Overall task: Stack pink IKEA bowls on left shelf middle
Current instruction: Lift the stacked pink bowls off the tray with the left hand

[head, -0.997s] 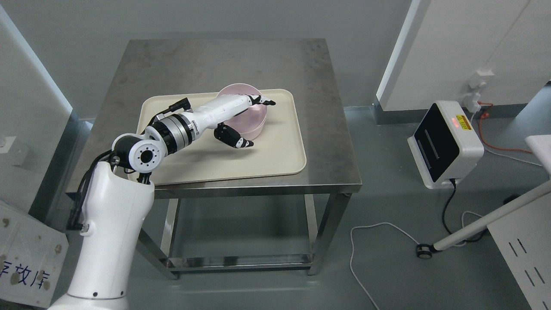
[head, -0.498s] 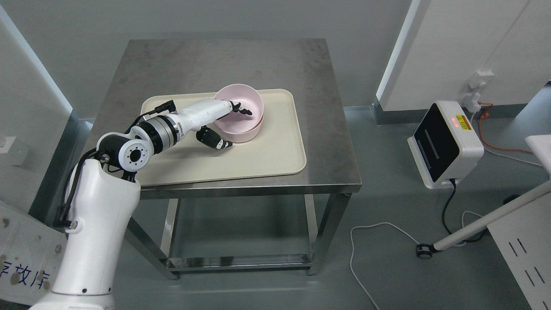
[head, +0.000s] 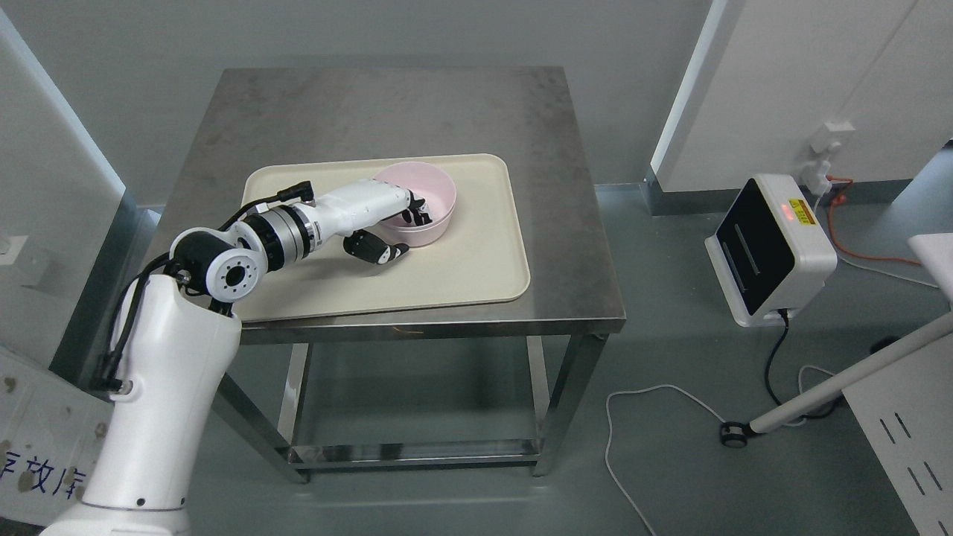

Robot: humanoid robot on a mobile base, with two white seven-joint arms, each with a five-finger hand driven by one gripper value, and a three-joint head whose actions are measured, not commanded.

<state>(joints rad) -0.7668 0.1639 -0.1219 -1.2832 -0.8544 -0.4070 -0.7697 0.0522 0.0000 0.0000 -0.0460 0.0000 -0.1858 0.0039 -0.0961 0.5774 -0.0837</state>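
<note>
Two nested pink bowls stand upright on a cream tray [head: 461, 260] on the steel table [head: 387, 104]. My left arm comes in from the lower left and lies across the tray. My left hand [head: 407, 235] is at the bowls' near-left rim. Its fingers [head: 418, 214] curl down inside the top bowl and its thumb [head: 389, 254] is outside against the near wall, so the hand pinches that wall. The bowls' near-left rim is hidden by the hand. My right arm does not show. No shelf shows.
The table's front edge is just below the tray. On the floor at the right stand a white device with a black panel [head: 770, 249], a white cable [head: 633, 417] and a wheeled white stand leg [head: 819, 394]. A white box [head: 45, 447] sits at the lower left.
My left hand has drawn back from reaching over the bowls' far rim. Its fingers have curled down inside the top bowl and the thumb has closed in on the near wall.
</note>
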